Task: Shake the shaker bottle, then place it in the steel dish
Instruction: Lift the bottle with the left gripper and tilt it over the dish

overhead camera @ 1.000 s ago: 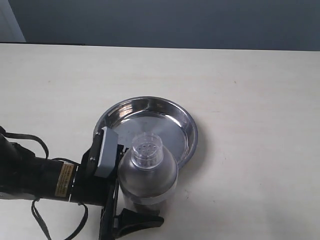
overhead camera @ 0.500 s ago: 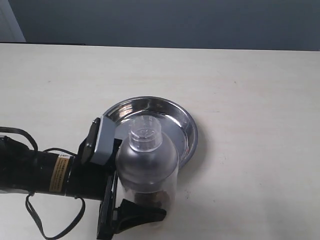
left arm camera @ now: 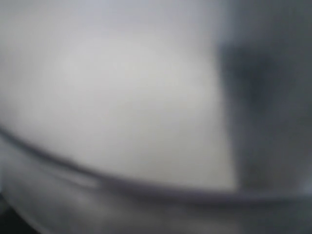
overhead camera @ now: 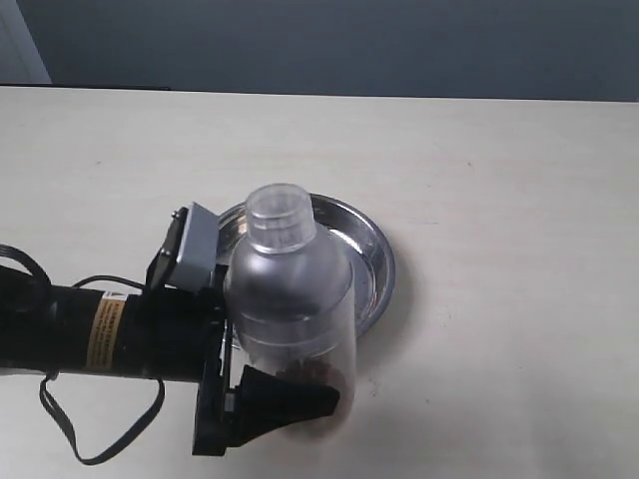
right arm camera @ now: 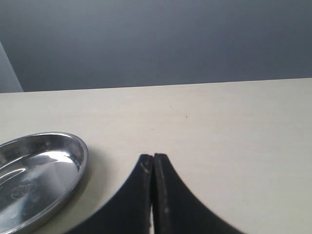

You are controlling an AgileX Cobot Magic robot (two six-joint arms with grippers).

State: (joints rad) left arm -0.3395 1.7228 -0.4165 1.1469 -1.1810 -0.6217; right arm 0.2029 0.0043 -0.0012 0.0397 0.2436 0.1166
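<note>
The clear shaker bottle with its frosted dome and small cap is held up off the table, cap tilted away, brown granules at its base. My left gripper is shut on its lower body; one black finger shows in front. Behind it the round steel dish lies on the table, partly covered by the bottle. The left wrist view is filled by the blurred bottle. The right gripper is shut with nothing in it, and the dish lies off to its side.
The pale table spreads all round the dish. A dark wall runs behind its far edge. The left arm's black body and cables lie across the near left part of the table.
The left gripper has lifted the bottle and swung it upward and toward the far side. The cap now tilts away, hiding its holes, and the wrist has rolled.
</note>
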